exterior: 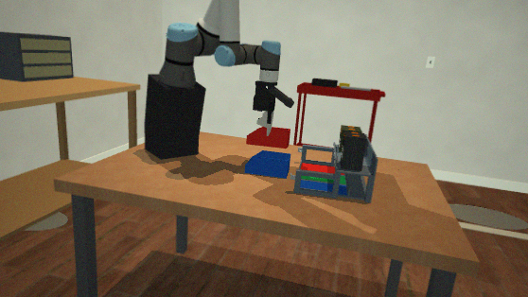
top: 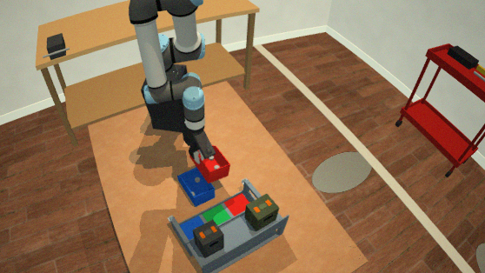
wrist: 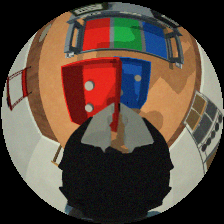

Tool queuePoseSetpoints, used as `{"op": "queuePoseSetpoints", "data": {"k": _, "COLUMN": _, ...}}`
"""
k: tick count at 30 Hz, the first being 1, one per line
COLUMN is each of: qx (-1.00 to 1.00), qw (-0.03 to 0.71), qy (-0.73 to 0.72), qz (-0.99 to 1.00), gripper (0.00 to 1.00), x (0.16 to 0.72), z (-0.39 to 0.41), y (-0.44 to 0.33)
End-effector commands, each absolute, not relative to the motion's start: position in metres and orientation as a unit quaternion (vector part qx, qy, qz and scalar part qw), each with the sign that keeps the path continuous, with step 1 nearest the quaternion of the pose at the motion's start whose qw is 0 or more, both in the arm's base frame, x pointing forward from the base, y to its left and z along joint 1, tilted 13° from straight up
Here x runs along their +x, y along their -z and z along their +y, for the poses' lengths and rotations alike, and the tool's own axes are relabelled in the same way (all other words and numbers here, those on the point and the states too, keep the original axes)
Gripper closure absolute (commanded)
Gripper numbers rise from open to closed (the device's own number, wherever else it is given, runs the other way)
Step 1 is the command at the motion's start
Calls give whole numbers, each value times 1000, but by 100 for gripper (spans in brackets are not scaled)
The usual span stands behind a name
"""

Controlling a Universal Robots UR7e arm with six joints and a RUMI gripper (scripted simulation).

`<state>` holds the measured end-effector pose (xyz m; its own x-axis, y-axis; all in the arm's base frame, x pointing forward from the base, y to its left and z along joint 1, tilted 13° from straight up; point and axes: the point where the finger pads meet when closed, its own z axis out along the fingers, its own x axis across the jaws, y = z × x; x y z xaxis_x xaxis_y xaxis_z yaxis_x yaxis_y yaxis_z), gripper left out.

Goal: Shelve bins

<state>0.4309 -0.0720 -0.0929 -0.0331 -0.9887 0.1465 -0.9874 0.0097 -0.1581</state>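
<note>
Workbench [top: 104, 41] [exterior: 47, 92] at the far left from above, with a small black object [top: 56, 45] on top; what that object is cannot be made out. To its right, the robot arm [top: 149, 54] [exterior: 180, 57] reaches over the wooden table [top: 122, 187] [exterior: 227, 203] [wrist: 50, 85], its upper part cut off at the top edge.

The slate-grey shelf [top: 236, 235] [exterior: 371, 161] [wrist: 176, 47] is at the near end. From left to right its marks are blue [top: 191, 227] [wrist: 154, 37], green [top: 215, 214] [wrist: 126, 32] and red [top: 237, 204] [exterior: 317, 167] [wrist: 97, 32], all without bins. A dark grey box [top: 209, 239] stands on its upper board at left and hides some of the blue mark.

Beyond the shelf, the blue bin [top: 195, 187] [exterior: 268, 165] [wrist: 135, 70] rests on the table with small pale parts inside; the red bin partly covers it in the wrist view.

Slightly right and farther, the gripper [top: 204, 156] [exterior: 269, 133] [wrist: 117, 103] is pinched on a wall of the red bin [top: 217, 169] [exterior: 279, 137] [wrist: 95, 75], which appears raised and contains two pale round parts.

An olive box [top: 262, 211] stands at the shelf's right end. Far right, a red cart [top: 439, 130] [exterior: 341, 93] is cropped from above.
</note>
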Motion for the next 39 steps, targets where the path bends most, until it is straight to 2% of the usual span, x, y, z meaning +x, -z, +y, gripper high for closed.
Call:
{"op": "queuePoseSetpoints", "data": {"k": 1, "qx": -697, "qw": 3, "qy": 109, "qz": 708, "gripper": 100, "x": 434, "z": -64, "y": 93}}
{"op": "queuePoseSetpoints", "data": {"k": 39, "qx": -703, "qw": 2, "qy": 109, "qz": 703, "gripper": 100, "x": 442, "z": -43, "y": 95}}
